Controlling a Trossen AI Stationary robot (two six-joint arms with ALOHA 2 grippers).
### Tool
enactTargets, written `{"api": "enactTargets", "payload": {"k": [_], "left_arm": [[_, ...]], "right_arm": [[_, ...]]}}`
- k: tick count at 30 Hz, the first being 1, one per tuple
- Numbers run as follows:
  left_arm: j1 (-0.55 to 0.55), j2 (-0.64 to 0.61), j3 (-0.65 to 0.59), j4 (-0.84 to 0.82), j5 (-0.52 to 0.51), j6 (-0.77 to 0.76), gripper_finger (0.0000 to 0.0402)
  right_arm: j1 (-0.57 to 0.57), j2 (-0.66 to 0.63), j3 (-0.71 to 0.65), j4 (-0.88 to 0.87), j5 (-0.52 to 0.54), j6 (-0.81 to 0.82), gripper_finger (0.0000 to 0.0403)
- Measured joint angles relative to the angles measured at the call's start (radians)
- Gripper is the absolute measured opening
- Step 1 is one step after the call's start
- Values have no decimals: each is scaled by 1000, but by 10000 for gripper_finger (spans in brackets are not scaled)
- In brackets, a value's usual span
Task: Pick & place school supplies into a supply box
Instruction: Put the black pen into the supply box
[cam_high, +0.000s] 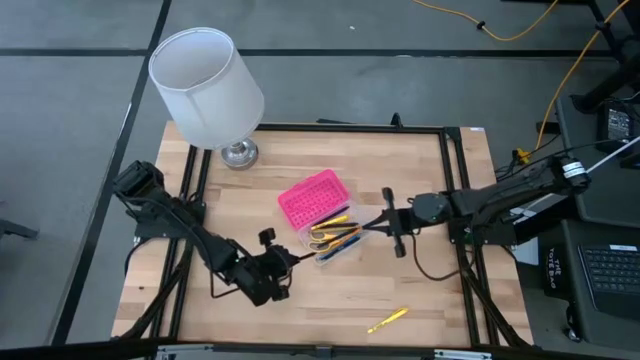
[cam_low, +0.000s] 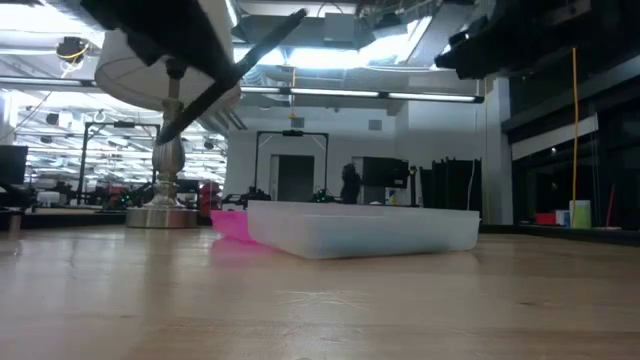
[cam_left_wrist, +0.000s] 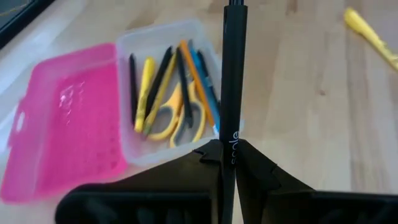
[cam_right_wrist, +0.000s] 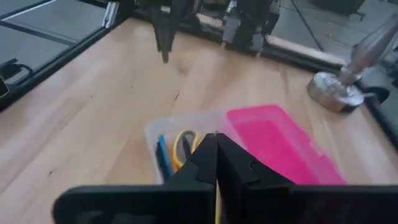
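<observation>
Two claws sit close to the supply box (cam_high: 322, 220), which lies open near the middle of the desk (cam_high: 440, 300), its pink lid (cam_high: 312, 198) folded flat toward the lamp (cam_high: 208, 88). The left claw (cam_left_wrist: 225, 163) is clamped on a black pen (cam_left_wrist: 232, 74) and hangs just short of the clear tray, the pen pointing out over it. The right claw (cam_right_wrist: 216, 163) is closed, with only a thin sliver of something yellow showing between its tips; whether it grips anything cannot be told. It hovers at the tray's far side.

Crowding looks like the main risk: both arms reach toward the same small tray from opposite sides, so a careless advance could knock claw against claw or shove the light box across the wood. The long pen could also catch the tray's rim and lever out instead of dropping among the scissors (cam_left_wrist: 177, 121) and pens already inside.

Open room is generous elsewhere. Bare wood spreads in front of the box, where one yellow pen (cam_high: 388, 320) lies alone near the front edge, well apart. The lamp stands at the back left corner, clear of both arms.
</observation>
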Motion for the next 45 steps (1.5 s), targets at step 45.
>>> {"api": "enactTargets", "payload": {"k": [45], "left_arm": [[529, 94, 0, 393, 656, 294, 12]], "right_arm": [[292, -70, -73, -87, 429, 230, 9]]}}
